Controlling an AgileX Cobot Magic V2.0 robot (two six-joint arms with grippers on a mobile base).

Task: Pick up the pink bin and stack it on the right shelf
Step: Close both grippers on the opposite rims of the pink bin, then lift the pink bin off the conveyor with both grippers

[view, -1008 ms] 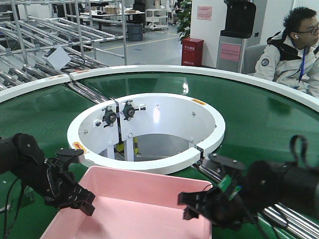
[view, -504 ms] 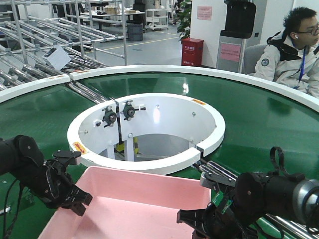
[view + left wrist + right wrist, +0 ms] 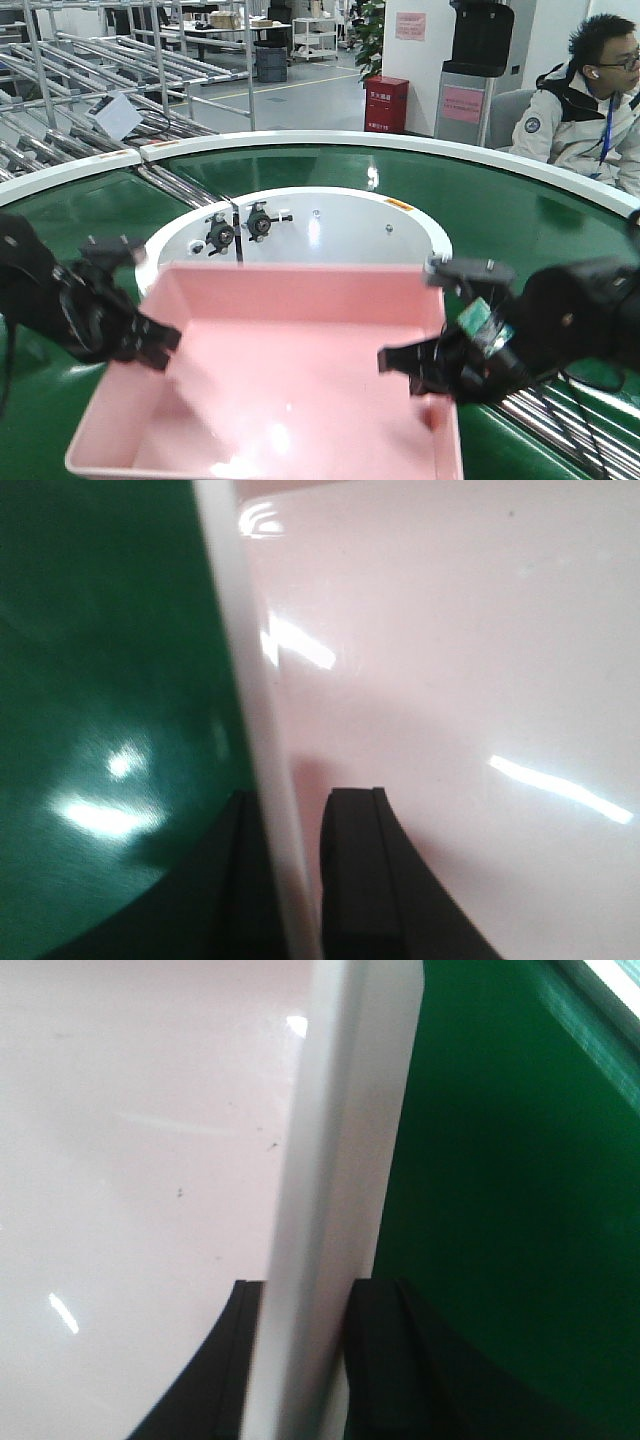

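Note:
The pink bin (image 3: 300,380) is held up above the green belt, its smooth inside facing the front camera. My left gripper (image 3: 150,345) is shut on the bin's left rim. In the left wrist view my left gripper (image 3: 295,800) has one finger outside and one inside the pale rim (image 3: 240,680). My right gripper (image 3: 410,365) is shut on the bin's right rim. The right wrist view shows my right gripper (image 3: 310,1285) clamping the rim (image 3: 340,1110) the same way. The right shelf is out of view.
A green conveyor belt (image 3: 520,220) curves around a white inner ring (image 3: 300,215) behind the bin. Metal rollers (image 3: 560,420) lie at the lower right. A seated person (image 3: 590,100) is at the back right, with a red box (image 3: 385,103) and racks behind.
Both arms have risen with the pink bin. The bin has come up off the belt towards the camera and now covers the front of the white ring.

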